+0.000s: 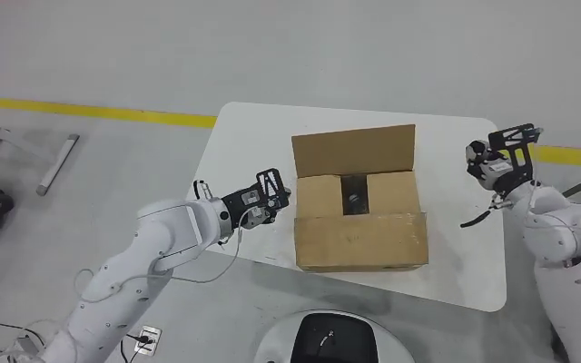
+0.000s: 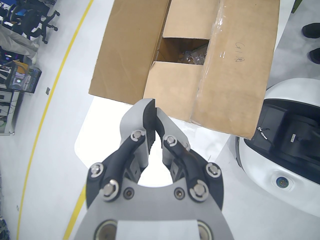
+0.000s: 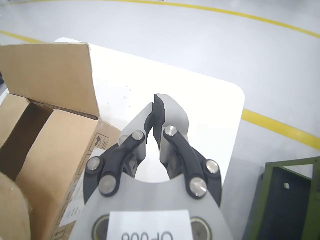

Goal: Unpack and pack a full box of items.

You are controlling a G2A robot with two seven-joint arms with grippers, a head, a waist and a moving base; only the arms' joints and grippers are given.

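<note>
A brown cardboard box (image 1: 361,222) stands in the middle of the white table (image 1: 458,263). Its far long flap (image 1: 354,150) stands up and its near long flap (image 1: 361,240) hangs outward. The two short flaps lie folded in, leaving a dark gap (image 1: 354,193). Through that gap (image 2: 185,51) small clear-wrapped items show faintly. My left gripper (image 1: 272,192) (image 2: 153,111) hovers left of the box, shut and holding nothing. My right gripper (image 1: 481,159) (image 3: 155,106) hangs over the table's right edge, shut and empty, with the box (image 3: 50,126) to its side.
A yellow line (image 1: 109,112) crosses the grey floor behind the table. A grey bar (image 1: 56,163) lies on the floor at the far left. A green frame (image 3: 290,196) stands beside the table on the right arm's side. Bare tabletop lies right of the box.
</note>
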